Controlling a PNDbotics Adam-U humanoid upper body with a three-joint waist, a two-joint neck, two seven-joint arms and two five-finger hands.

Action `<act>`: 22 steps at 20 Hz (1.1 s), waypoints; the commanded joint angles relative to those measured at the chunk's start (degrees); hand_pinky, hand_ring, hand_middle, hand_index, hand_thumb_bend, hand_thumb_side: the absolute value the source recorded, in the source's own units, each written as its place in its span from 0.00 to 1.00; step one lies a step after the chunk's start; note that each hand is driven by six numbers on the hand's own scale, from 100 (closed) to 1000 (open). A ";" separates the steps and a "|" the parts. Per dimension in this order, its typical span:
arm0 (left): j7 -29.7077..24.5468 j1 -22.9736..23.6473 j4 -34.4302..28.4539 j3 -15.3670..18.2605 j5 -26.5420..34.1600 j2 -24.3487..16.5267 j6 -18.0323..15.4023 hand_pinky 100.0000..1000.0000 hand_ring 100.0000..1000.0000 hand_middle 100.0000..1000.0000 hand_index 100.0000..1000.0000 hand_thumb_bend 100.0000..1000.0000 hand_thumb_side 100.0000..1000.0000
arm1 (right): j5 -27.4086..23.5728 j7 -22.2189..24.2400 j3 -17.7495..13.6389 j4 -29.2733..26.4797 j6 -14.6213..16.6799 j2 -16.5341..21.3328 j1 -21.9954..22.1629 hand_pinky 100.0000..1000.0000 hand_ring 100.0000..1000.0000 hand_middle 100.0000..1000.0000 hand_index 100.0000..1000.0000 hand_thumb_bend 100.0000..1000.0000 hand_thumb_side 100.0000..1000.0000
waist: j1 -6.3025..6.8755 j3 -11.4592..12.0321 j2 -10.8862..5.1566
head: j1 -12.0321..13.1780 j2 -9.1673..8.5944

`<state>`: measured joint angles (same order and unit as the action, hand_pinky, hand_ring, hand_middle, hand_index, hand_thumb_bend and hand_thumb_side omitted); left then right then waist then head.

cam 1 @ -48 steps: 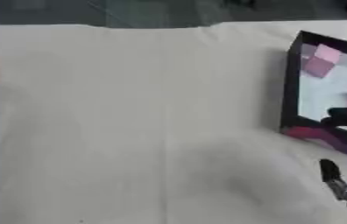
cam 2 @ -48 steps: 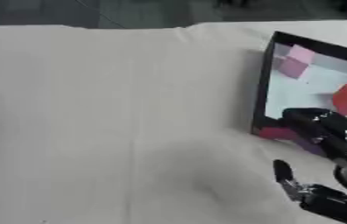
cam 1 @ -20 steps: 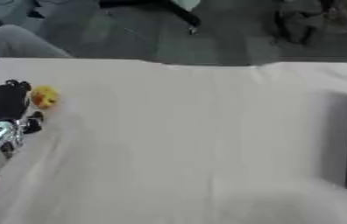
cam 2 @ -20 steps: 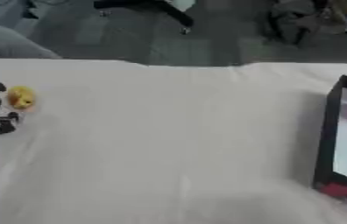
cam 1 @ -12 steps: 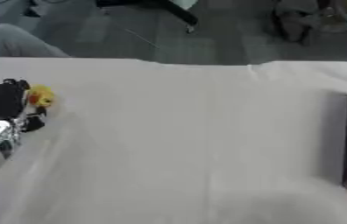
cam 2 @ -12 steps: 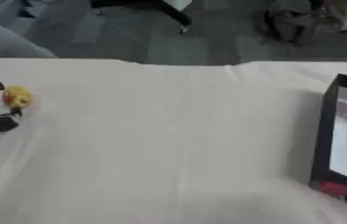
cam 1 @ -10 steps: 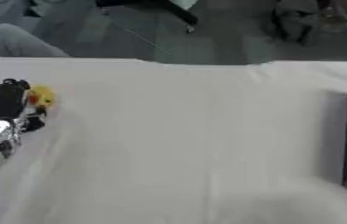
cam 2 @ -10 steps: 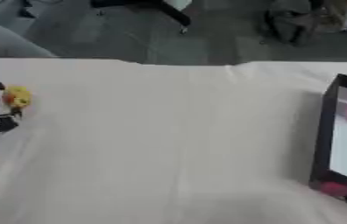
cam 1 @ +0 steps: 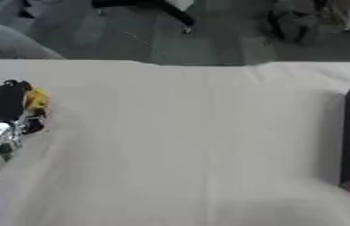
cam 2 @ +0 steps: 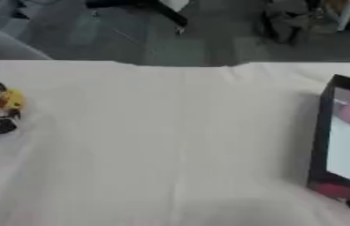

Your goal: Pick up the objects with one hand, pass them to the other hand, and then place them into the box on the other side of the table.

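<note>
Left hand (cam 1: pixel 6 103) at the table's (cam 1: pixel 186 145) left edge — against a small yellow object (cam 1: pixel 36 99).

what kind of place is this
Probably a lab or office test bench: a cloth-covered table holding a black box of pink blocks, with chair legs on grey floor beyond. The left hand touches a yellow object.

Left hand (cam 1: pixel 1 103) touches object (cam 1: pixel 36 99) far left; box (cam 2: pixel 347 145) far right.

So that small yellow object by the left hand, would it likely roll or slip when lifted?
The yellow object looks small and rounded, so it may roll if nudged. It seems light, dwarfed by the left hand beside it. Its surface is too blurred to judge slipperiness.
</note>
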<state>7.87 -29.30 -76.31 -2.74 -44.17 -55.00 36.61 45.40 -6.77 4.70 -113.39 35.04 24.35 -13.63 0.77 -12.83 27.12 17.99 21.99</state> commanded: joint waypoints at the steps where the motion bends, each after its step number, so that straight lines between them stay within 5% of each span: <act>1: -0.19 -0.76 -0.42 0.44 -0.82 -2.06 -0.01 0.71 0.54 0.54 0.73 0.22 0.00 | 0.11 0.12 -0.18 -1.20 0.10 0.42 -0.09 0.76 0.79 0.68 0.99 0.00 0.20 | 0.08 -0.04 -1.06 | 0.01 -0.74; 11: 1.32 -0.99 -0.46 0.62 -2.39 -1.94 1.84 0.74 0.62 0.71 0.84 0.32 0.08 | 0.19 0.09 -0.18 -1.20 0.10 0.34 0.12 0.76 0.79 0.68 0.99 0.00 0.20 | 0.00 -0.09 -1.07 | -0.54 -1.19; 22: 1.73 -0.99 0.69 0.49 -3.10 -1.95 3.77 0.74 0.63 0.72 0.84 0.32 0.04 | 0.33 0.06 -0.15 -1.20 0.13 0.28 0.26 0.75 0.79 0.68 0.99 0.00 0.20 | 0.06 -0.52 -0.82 | -2.71 -2.06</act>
<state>9.81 -29.63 -75.47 -2.87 -46.70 -54.98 40.14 45.62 -6.78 4.70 -113.39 35.04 23.96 -13.13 0.71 -13.36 27.31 15.48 20.89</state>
